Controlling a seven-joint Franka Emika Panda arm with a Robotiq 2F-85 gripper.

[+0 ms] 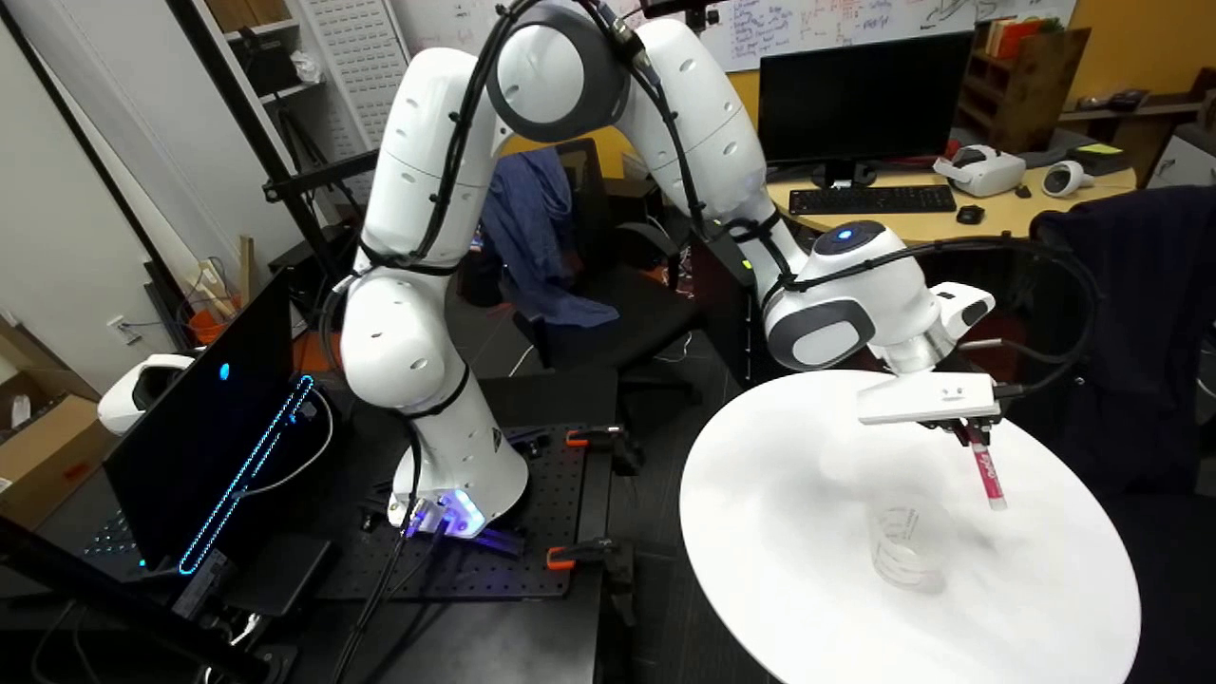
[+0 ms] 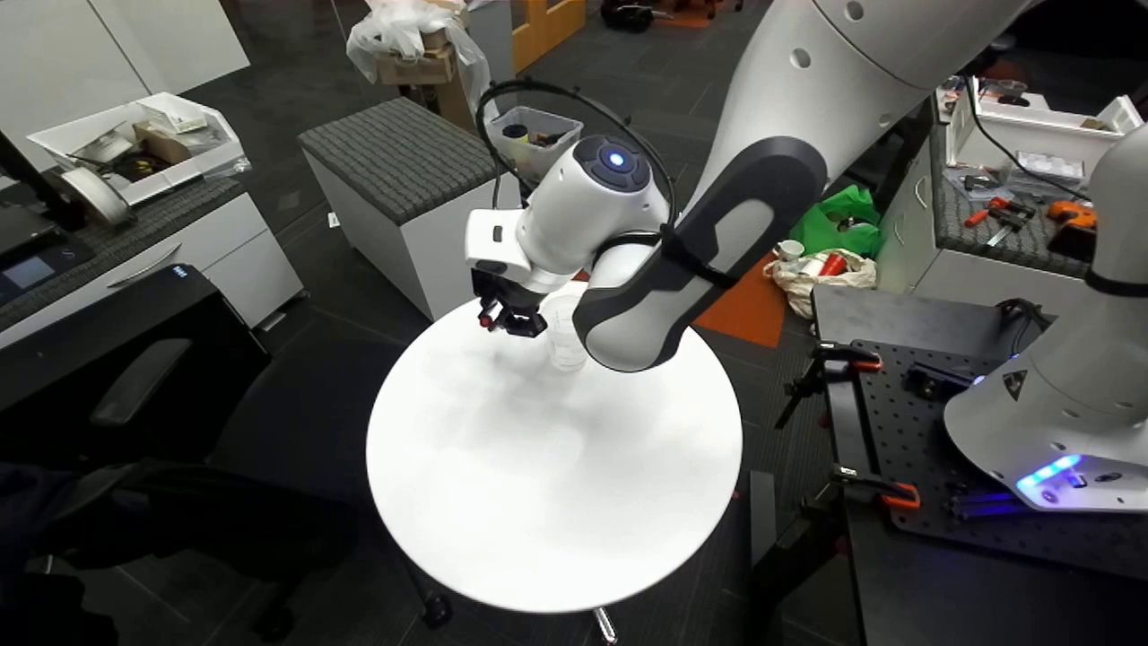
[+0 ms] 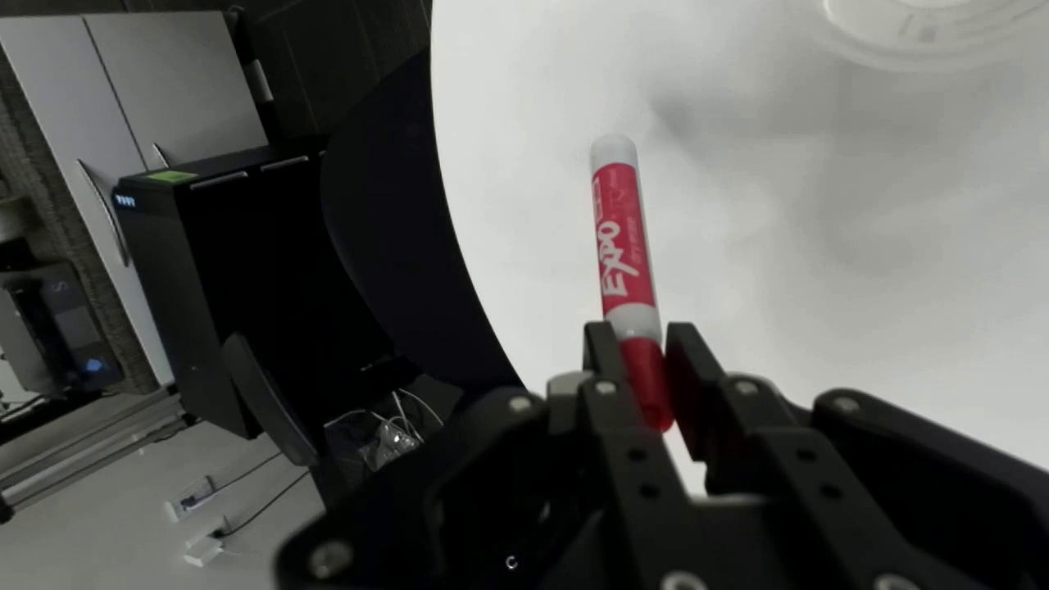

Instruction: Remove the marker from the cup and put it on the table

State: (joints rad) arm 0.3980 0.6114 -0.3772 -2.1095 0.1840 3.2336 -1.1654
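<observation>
Above the tabletop (image 1: pixel 779 589), clear of the cup (image 1: pixel 899 549), our hand (image 3: pixel 642 344) pinches the marker (image 3: pixel 623 233) by its cap (image 3: pixel 644 370), presumably so we can lay it down unobstructed.

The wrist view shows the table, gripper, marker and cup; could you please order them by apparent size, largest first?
1. table, partly out of frame
2. gripper, its closeness making it look bigger
3. marker
Unranked: cup; the picture's top edge cuts it off, so I cannot judge it fairly.
</observation>
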